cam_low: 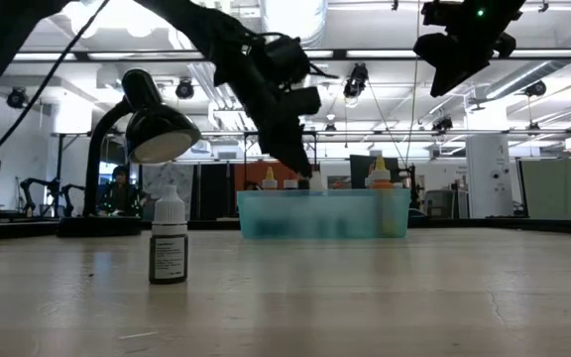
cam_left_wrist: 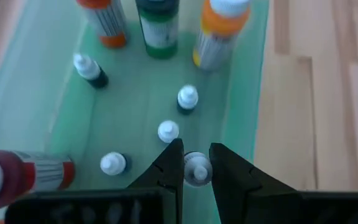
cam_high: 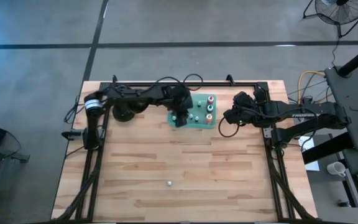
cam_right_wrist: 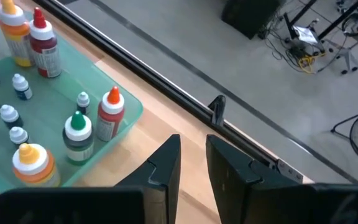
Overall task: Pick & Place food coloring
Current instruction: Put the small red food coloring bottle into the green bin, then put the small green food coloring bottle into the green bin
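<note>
The food coloring bottles stand in a flat translucent green tray near the table's far edge. The larger ones are orange, green and red-capped, and one dark red bottle stands upright too. Small white-capped ones stand among them. One more small bottle stands alone near the table's near edge. My left gripper reaches down into the tray's left part, shut on a small bottle. My right gripper hangs raised to the right of the tray, slightly open and holding nothing. My left gripper pinches a small white-capped bottle between its two fingers, near the bottle's cap. The fingers come from above, slanting down into the tray. The bottle stays upright between the fingertips. Whether its base still rests on the tray is hidden.
A black desk lamp stands at the table's far left. A black rail runs along the far edge. Bare wooden tabletop stretches between the tray and the near edge, apart from the lone bottle.
</note>
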### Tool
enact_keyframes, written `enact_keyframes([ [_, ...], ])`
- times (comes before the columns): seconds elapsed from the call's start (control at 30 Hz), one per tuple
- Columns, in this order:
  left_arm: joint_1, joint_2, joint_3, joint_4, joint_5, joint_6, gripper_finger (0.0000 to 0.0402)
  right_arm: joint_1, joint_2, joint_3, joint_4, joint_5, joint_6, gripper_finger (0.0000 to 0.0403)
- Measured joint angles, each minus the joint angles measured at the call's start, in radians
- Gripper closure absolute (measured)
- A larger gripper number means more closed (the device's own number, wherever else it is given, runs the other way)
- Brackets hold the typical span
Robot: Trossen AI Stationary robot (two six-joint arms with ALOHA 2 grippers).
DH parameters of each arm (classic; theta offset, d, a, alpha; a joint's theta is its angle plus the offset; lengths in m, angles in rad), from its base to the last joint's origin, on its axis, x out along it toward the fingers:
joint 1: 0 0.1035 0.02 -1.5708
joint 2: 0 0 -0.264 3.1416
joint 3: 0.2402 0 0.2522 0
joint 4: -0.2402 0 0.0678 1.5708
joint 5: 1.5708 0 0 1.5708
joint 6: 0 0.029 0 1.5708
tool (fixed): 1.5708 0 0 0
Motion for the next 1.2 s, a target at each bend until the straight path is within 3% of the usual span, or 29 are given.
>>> enact_keyframes([
  [0.27,-0.005,0.056,-0.033,0.066,0.07,0.025,0.0364,0.0,0.0,-0.007,-0.003,-0.008,-0.001,0.0335],
  [0.57,-0.007,0.104,-0.05,0.096,0.075,0.031,0.0362,0.001,0.0,-0.032,-0.005,-0.036,-0.003,0.0335],
  [1.03,-0.007,0.104,-0.051,0.103,0.071,0.024,0.0287,0.0,0.0,-0.044,-0.004,-0.034,-0.003,0.0335],
  [1.2,-0.008,0.053,-0.032,0.062,0.017,0.016,0.0274,0.0,0.0,-0.044,-0.004,-0.033,-0.007,0.0335],
])
